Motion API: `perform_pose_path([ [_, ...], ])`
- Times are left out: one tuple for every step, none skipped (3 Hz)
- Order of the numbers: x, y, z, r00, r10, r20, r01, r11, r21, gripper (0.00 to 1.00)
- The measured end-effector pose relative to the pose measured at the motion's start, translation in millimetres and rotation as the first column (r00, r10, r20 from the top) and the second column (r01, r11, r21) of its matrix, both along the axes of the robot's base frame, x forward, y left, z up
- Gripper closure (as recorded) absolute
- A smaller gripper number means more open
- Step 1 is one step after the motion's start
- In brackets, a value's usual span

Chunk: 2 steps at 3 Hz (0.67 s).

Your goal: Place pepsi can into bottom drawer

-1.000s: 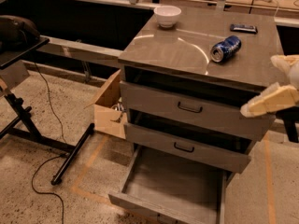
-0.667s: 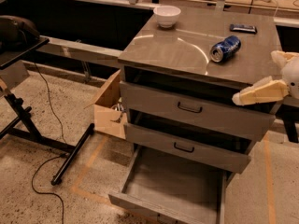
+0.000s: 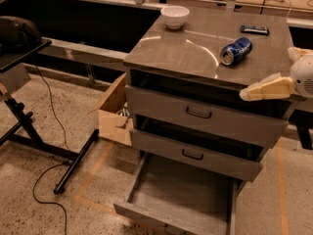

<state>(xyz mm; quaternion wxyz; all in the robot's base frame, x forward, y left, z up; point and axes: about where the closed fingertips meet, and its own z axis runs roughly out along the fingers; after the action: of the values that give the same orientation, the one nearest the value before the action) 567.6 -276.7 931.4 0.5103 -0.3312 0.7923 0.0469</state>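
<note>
The pepsi can, blue with a silver end, lies on its side on the grey cabinet top, right of the middle. The bottom drawer is pulled out and shows a bare grey floor. My gripper comes in from the right edge, at the cabinet's front right corner, a little right of and nearer than the can. Its cream fingers are spread apart and hold nothing. It does not touch the can.
A white bowl stands at the back left of the top and a flat dark phone-like object at the back right. Two upper drawers are slightly ajar. A cardboard box sits left of the cabinet. A black stand with a cable is at far left.
My gripper has moved left and slightly towards the back along the cabinet's right side, closer to the can. The can and the drawers have not moved.
</note>
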Motion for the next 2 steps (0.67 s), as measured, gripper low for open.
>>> perform_pose_path([
  [28, -13, -11, 0.995, -0.1, 0.008, 0.1, 0.995, -0.012, 0.0],
  [56, -25, -17, 0.9799, -0.198, 0.027, 0.198, 0.98, 0.003, 0.0],
])
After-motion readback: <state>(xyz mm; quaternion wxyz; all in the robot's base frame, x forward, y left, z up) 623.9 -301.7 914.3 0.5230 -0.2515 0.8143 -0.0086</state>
